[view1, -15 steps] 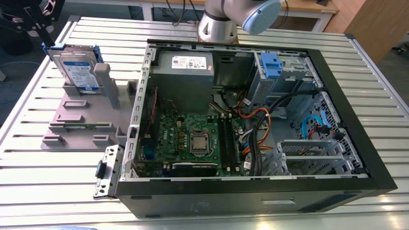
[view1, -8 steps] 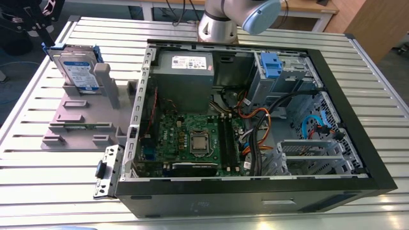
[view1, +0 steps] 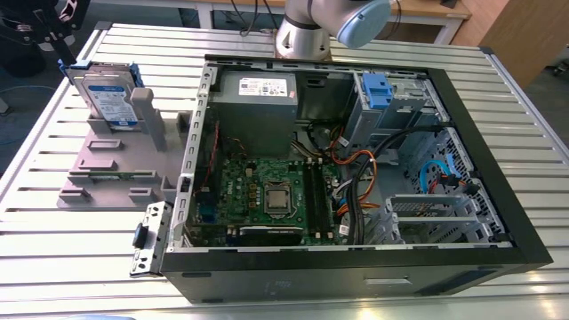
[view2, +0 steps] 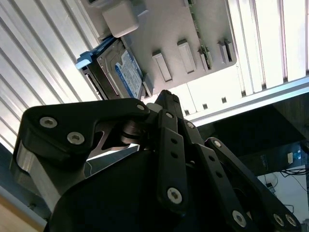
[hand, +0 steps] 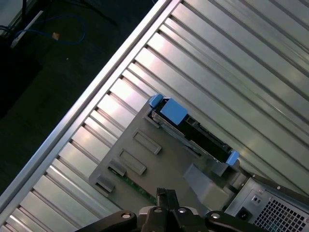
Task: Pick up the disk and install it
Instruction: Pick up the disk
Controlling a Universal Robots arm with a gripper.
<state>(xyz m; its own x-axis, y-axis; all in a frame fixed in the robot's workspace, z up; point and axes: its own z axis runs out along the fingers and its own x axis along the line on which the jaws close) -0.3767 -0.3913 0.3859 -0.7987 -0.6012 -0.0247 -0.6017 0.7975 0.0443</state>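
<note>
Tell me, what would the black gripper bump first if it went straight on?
The black gripper would probably meet the silver metal disk in its blue plastic bracket, upright in the grey plastic holder; depth is unclear.

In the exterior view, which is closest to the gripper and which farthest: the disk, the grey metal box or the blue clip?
1. Disk, on the grey stand, beside the gripper.
2. Grey metal box, inside the computer case.
3. Blue clip, beyond it, toward the exterior view's right.
</note>
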